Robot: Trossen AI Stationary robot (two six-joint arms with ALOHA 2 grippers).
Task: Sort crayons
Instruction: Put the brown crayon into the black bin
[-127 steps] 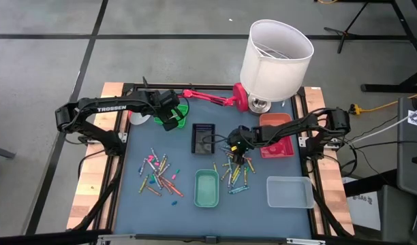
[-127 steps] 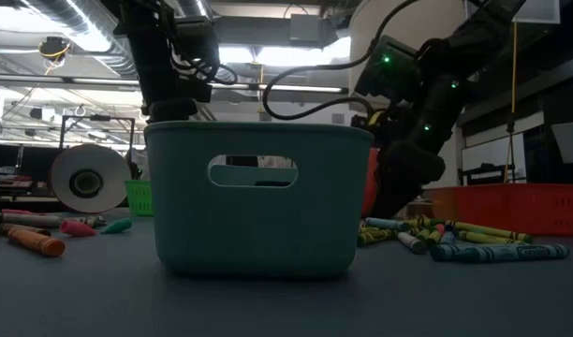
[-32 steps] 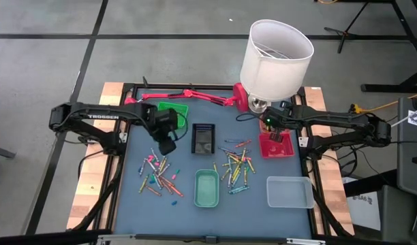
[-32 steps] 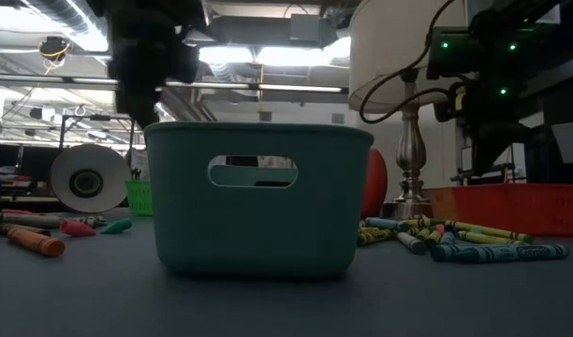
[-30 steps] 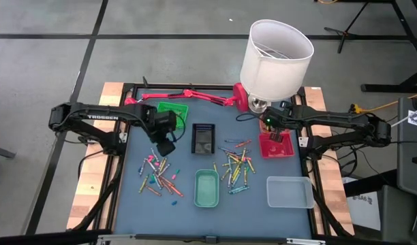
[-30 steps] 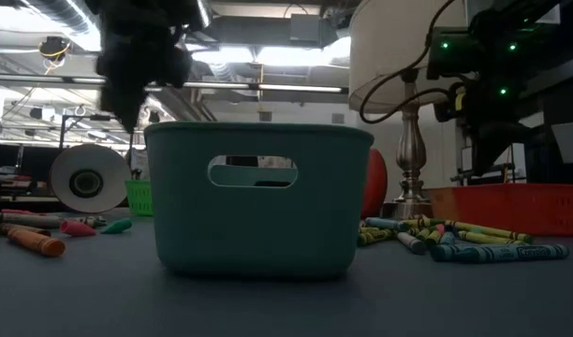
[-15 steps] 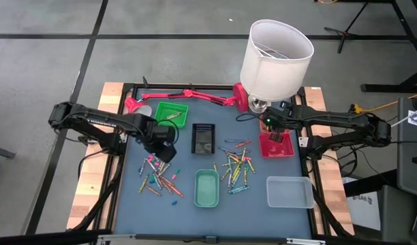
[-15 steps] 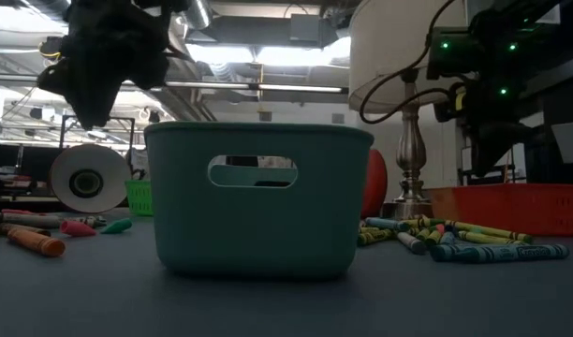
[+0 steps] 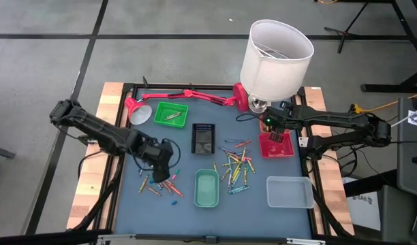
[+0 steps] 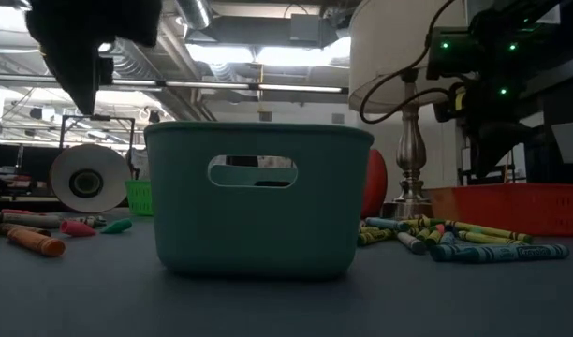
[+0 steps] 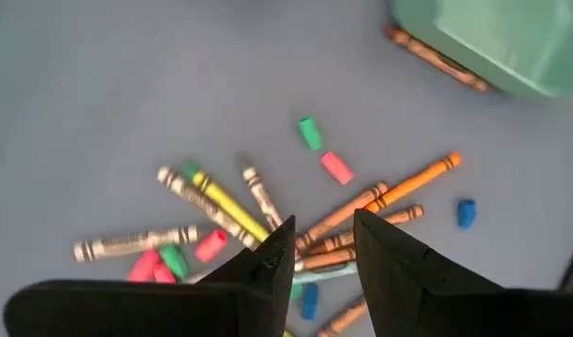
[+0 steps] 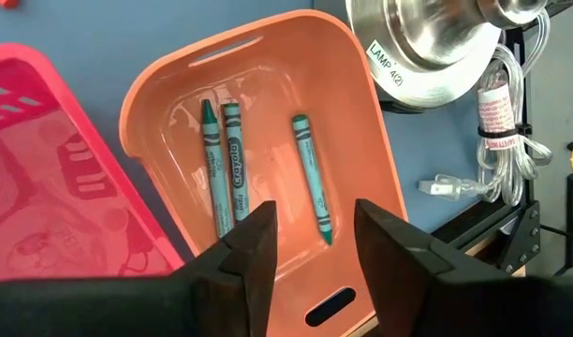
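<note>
My left gripper (image 11: 319, 245), jaws parted and empty, hangs over the crayons (image 11: 268, 225) scattered at the high view's lower left. I should drop squarely over one stick, probably the orange. My right gripper (image 12: 310, 234) hovers open above the orange tray (image 12: 361, 150).

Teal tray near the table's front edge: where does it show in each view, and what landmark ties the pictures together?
High view: the teal tray sits low in the centre, between the two crayon heaps.
Low view: it fills the middle, handle slot facing the camera.
Left wrist view: only a corner shows, beyond the scattered crayons.
Right wrist view: not in it.
Shared landmark: the left crayon pile beside it.
</note>
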